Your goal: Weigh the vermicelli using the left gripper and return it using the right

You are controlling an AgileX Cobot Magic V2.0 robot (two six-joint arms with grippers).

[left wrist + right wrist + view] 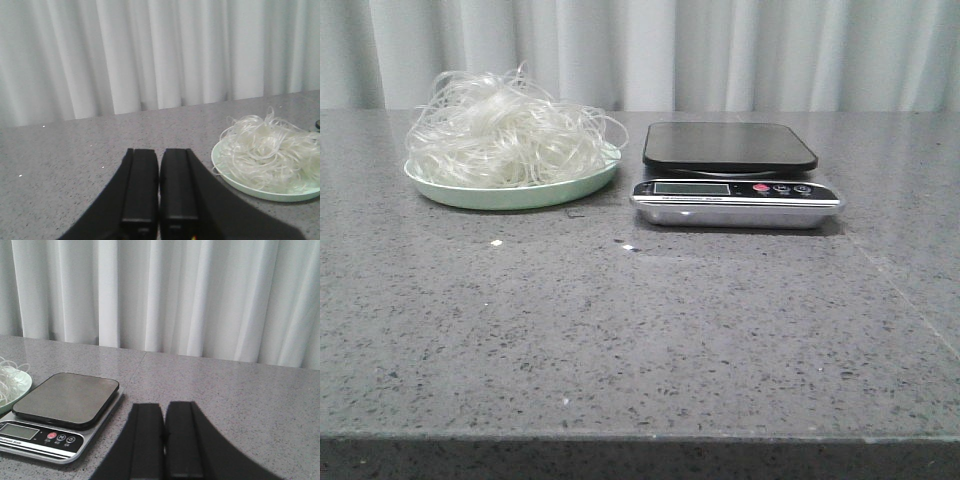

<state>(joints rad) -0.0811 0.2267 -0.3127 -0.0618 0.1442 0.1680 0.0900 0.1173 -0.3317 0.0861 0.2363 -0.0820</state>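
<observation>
- I see the vermicelli (508, 132) piled as a loose tangle on a pale mint-green plate (510, 192) at the far left of the grey speckled tabletop (640, 340), strands looping out past the rim.
- Just to the right of the plate sits a kitchen scale (735, 185), its dark platform bare and its display and buttons facing the near edge; plate and scale lie close together but I cannot tell whether they touch.
- My left gripper (159, 190) hangs over bare tabletop to the left of the plate, its two black fingers (141, 185) pressed together with nothing between them.
- My right gripper (164, 440) sits to the right of the scale, its fingers (147, 440) likewise pressed together and holding nothing.
- A few small pale crumbs (497, 242) lie on the tabletop in front of the plate.
- White pleated curtains (720, 50) close off the far side.
</observation>
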